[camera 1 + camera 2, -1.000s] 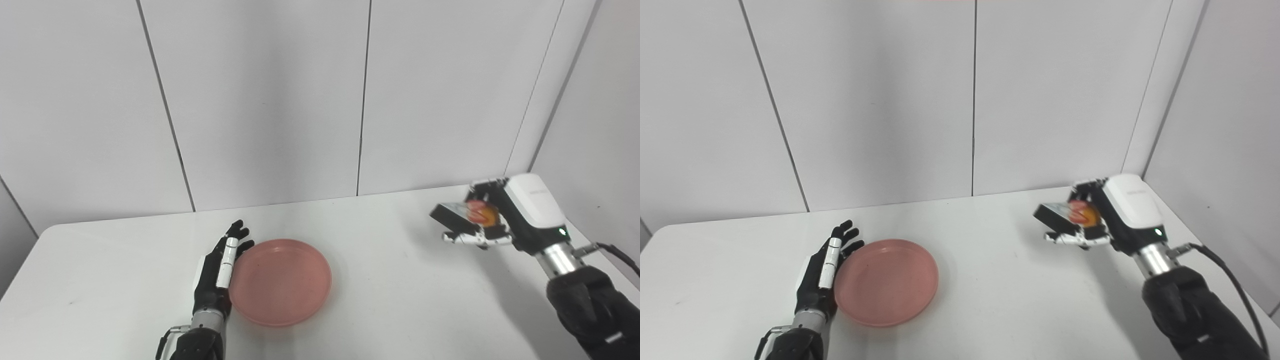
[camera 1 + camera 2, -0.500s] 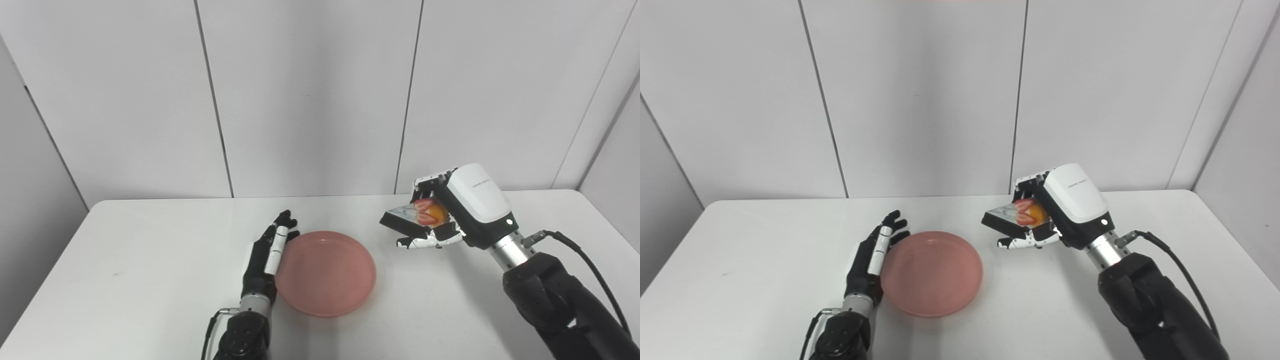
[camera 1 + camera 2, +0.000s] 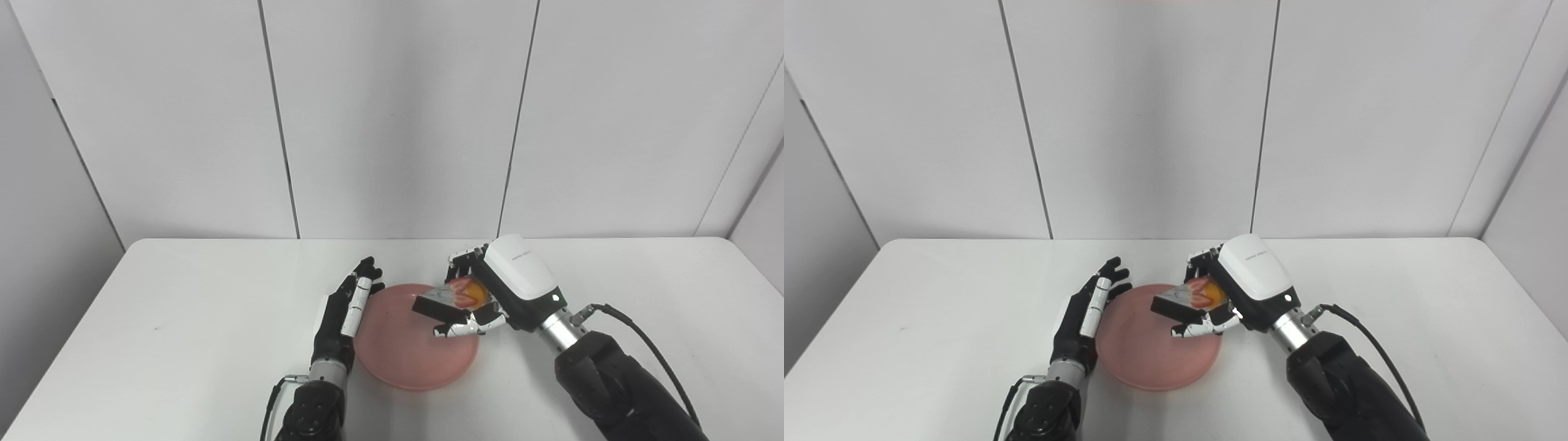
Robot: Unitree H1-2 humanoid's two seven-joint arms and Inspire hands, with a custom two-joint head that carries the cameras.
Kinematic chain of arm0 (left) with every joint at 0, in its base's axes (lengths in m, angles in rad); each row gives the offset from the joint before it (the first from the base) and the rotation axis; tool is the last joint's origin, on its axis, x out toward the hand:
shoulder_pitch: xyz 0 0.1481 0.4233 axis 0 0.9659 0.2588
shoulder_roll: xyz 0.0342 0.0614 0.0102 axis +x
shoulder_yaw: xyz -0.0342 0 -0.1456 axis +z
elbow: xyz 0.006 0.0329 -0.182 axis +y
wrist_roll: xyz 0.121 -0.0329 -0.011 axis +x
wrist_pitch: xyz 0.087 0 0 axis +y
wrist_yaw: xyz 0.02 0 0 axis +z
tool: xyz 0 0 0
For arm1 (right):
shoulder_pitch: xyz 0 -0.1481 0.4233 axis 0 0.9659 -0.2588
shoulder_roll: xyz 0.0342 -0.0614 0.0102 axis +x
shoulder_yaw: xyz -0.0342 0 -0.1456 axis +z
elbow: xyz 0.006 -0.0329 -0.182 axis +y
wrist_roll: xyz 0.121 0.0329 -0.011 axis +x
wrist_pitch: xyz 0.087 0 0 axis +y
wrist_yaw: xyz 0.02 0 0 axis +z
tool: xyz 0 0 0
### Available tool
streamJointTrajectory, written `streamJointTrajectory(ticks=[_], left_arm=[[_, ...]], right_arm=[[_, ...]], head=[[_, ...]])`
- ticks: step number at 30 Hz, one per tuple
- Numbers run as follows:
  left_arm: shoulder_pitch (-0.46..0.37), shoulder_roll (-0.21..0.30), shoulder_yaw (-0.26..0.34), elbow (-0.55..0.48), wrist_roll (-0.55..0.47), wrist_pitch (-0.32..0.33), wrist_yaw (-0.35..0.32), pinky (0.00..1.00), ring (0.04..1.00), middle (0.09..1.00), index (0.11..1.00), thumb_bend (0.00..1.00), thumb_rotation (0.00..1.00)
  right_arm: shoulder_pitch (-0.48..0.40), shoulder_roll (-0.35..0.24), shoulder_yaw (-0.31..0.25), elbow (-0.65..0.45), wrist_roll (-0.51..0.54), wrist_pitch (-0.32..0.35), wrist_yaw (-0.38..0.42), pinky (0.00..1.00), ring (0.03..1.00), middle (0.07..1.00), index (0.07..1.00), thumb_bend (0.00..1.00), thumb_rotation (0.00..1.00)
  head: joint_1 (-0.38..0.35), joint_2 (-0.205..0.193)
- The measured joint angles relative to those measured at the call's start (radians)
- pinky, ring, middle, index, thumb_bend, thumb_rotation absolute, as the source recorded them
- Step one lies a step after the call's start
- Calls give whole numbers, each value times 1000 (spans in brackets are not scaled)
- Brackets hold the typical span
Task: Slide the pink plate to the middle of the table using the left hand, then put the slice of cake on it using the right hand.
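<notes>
While the left eye view has the right hand [image 3: 484, 300] gripping the cake [image 3: 450, 299] just above the plate [image 3: 404, 361] — its tip pointing left — the right eye view shows the open left hand [image 3: 1084, 315] beside the plate's left rim.

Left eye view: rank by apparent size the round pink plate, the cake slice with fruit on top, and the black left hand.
1. Round pink plate, clearly the largest.
2. Black left hand, long but narrow, seen edge-on beside the plate's left rim.
3. Cake slice with fruit on top, smallest, partly covered by the right hand holding it over the plate.
</notes>
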Motion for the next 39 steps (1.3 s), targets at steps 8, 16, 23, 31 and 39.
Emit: streamJointTrajectory(ticks=[8, 16, 23, 31, 39], left_arm=[[-2, 0, -1, 13, -1, -14, 2, 786, 798, 849, 863, 705, 929], [-5, -1, -2, 31, -2, -36, 2, 783, 797, 871, 871, 699, 923], [-11, -1, -7, 44, 15, -46, 14, 735, 781, 866, 847, 700, 930], [-12, -1, -10, 46, 28, -46, 16, 735, 787, 830, 818, 689, 950], [-13, -1, -9, 46, 35, -45, 24, 731, 781, 803, 809, 697, 953]], right_arm=[[-20, 42, 35, 40, -14, -2, -3, 132, 189, 265, 288, 621, 373], [-97, 53, 67, 149, -26, -42, -28, 146, 198, 267, 282, 622, 412], [-104, 67, 96, 261, -37, -69, -74, 150, 206, 283, 313, 619, 387], [-129, 68, 133, 364, -59, -80, -104, 207, 257, 324, 357, 625, 351], [-142, 68, 160, 435, -53, -106, -141, 259, 302, 363, 474, 509, 164]], head=[[9, -12], [25, -14], [28, -12], [29, -11], [29, -6]])
